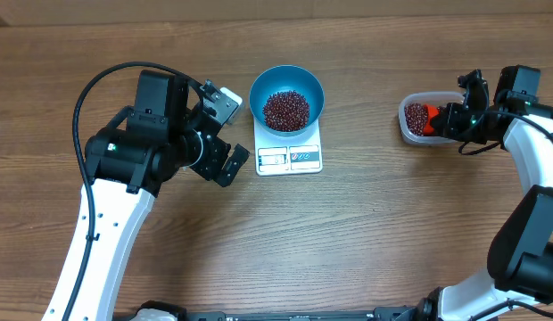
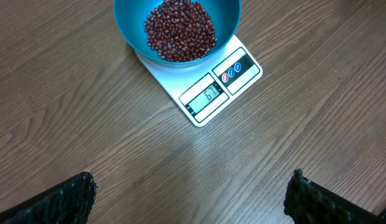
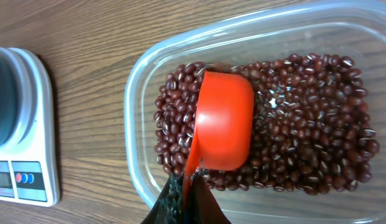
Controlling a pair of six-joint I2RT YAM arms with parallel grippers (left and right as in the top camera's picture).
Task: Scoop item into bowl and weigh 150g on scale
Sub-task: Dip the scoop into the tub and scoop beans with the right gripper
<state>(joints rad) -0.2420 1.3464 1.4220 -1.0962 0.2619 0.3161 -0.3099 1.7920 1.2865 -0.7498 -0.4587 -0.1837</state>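
Scale [image 1: 289, 159] display faces table's [image 1: 392, 232] near edge, bowl [image 1: 260, 100] w/ beans [image 1: 285, 110] on it. L pincer [image 2: 192, 193] wide; R pincer [image 3: 180, 202] clamps scoop [image 3: 225, 118], mouth down, in tub [image 3: 138, 93].

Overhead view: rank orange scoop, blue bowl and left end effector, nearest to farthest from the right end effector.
1. Orange scoop: in its grip, right.
2. Blue bowl: centre, on the scale.
3. Left end effector: far left.

Scale [image 2: 213, 84] display [image 2: 205, 96] is showing two digits, first looking like 6, second staying unclear. Nothing else is reading as text.
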